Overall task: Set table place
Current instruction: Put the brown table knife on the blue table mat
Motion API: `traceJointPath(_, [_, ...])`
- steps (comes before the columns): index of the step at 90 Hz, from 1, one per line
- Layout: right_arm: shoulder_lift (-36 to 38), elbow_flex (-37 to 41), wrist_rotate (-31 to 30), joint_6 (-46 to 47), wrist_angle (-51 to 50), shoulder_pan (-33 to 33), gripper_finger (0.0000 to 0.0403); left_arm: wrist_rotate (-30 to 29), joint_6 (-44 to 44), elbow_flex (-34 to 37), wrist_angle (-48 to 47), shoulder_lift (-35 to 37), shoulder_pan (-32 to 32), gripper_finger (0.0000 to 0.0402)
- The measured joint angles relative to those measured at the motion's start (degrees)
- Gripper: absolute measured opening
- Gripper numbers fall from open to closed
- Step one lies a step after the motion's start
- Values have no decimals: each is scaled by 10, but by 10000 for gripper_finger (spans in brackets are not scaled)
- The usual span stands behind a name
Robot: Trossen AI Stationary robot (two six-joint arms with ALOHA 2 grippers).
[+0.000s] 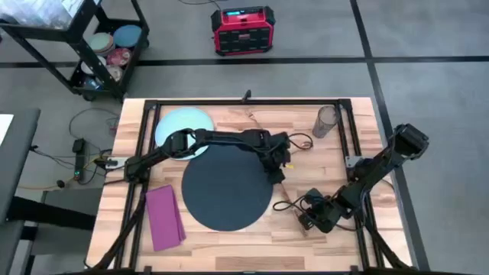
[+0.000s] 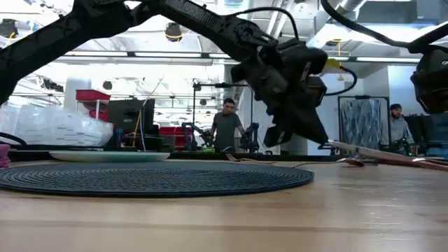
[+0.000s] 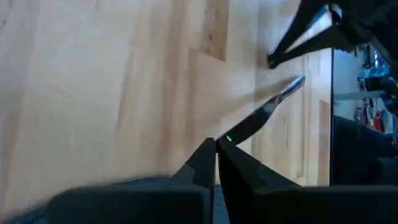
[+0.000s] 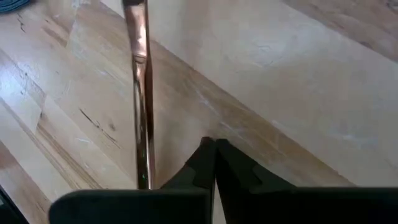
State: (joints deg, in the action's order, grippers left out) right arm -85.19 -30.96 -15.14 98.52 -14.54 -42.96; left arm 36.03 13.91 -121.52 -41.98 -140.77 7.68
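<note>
Held up at one end over the light-wood plank table (image 1: 229, 237), right of the dark round mat (image 1: 225, 187), a slim copper-coloured cutlery piece (image 4: 142, 118): judged light, rigid, slippery; pinch mid-handle. Left gripper (image 3: 216, 149) holding the cutlery piece; right gripper (image 4: 214, 149) fingers pressed together, holding nothing.

dark ribbed mat (image 1: 226, 192); pale blue plate (image 1: 174, 124); magenta napkin (image 1: 165, 218); copper cutlery (image 4: 142, 99)

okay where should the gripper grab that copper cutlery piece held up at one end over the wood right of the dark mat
Judging by its pose, take the copper cutlery piece mid-handle from straight above, fingers across its narrow width: it is tilted, one end held up in the left gripper, long and thin, with bare wood along both sides.
</note>
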Motion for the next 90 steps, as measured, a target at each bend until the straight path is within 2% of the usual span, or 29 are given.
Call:
traceJointPath(39, [0,0,0,0,-2,0,0,-3,-80,-26,-125,0,6,0])
traceJointPath(56, [0,0,0,0,-3,0,0,-12,-131,-26,-212,11,21,0])
traceJointPath(63, [0,0,0,0,-3,0,0,-41,-155,-20,-260,28,32,0])
traceJointPath(72, [0,0,0,6,-4,0,0,-154,-187,-24,-390,62,52,0])
traceJointPath(78, [0,0,-8,11,-5,-1,0,-215,-184,-24,-427,74,63,0])
traceJointPath(90, [0,-1,-15,1,-9,1,0,-225,-166,-22,-391,91,70,7])
